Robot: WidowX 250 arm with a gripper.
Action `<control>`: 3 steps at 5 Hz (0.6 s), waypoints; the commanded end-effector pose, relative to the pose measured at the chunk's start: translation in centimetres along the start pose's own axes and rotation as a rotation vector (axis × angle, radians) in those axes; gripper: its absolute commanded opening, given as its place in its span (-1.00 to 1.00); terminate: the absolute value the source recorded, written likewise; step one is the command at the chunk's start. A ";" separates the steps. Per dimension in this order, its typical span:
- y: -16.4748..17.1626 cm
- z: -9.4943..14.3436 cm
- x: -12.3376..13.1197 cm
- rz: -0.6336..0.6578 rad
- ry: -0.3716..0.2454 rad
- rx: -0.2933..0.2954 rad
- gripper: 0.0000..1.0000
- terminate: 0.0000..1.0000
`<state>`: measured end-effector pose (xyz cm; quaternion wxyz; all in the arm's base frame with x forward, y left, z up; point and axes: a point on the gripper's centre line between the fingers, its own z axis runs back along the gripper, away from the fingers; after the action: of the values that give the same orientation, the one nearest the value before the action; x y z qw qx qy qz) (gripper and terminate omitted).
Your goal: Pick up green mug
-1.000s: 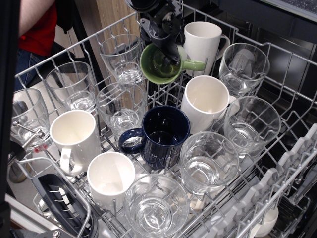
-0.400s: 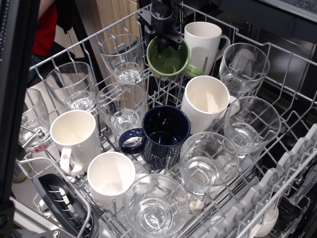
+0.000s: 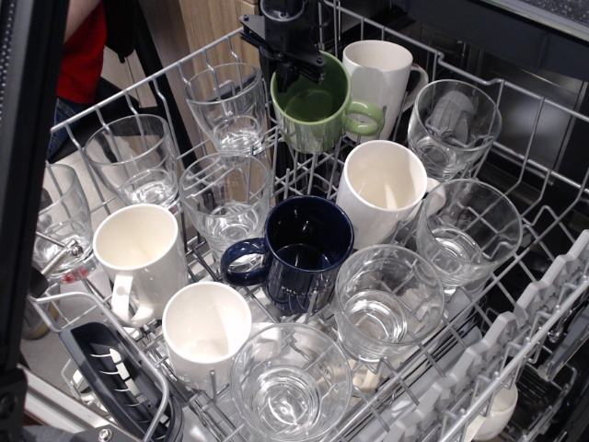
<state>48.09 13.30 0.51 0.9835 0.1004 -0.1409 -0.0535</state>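
Observation.image is showing the green mug (image 3: 317, 115) sitting at the back of the dish rack (image 3: 515, 175), tilted so its mouth is facing up and toward the camera, with its loop handle sticking out to the right. The black gripper (image 3: 296, 66) is reaching down from the top edge and pinching the mug's far left rim, its fingers closed narrowly on that rim with one tip dipping inside the mouth. Just behind and to the right, a tall white mug (image 3: 377, 75) is standing close to the green one's handle. In front of it, a second white mug (image 3: 384, 189) is leaning, and a dark navy mug (image 3: 302, 249) is resting near the middle of the rack with its handle pointing left. Two more white mugs (image 3: 140, 253) are lying toward the front left. Clear glasses (image 3: 225, 110) are filling the left side, the right side and the front row. At the far left, someone in a red top (image 3: 85, 55) is partly showing behind the rack.
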 end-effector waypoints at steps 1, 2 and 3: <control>2.0 4.7 3.4 0.015 -0.075 -0.046 -1.00 -1.00; 1.8 6.8 3.4 0.051 0.000 -0.098 -1.00 -1.00; 1.6 8.9 2.6 0.082 0.042 -0.172 -1.00 -1.00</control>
<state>46.83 11.97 2.84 0.9988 -0.0151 -0.0376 -0.0286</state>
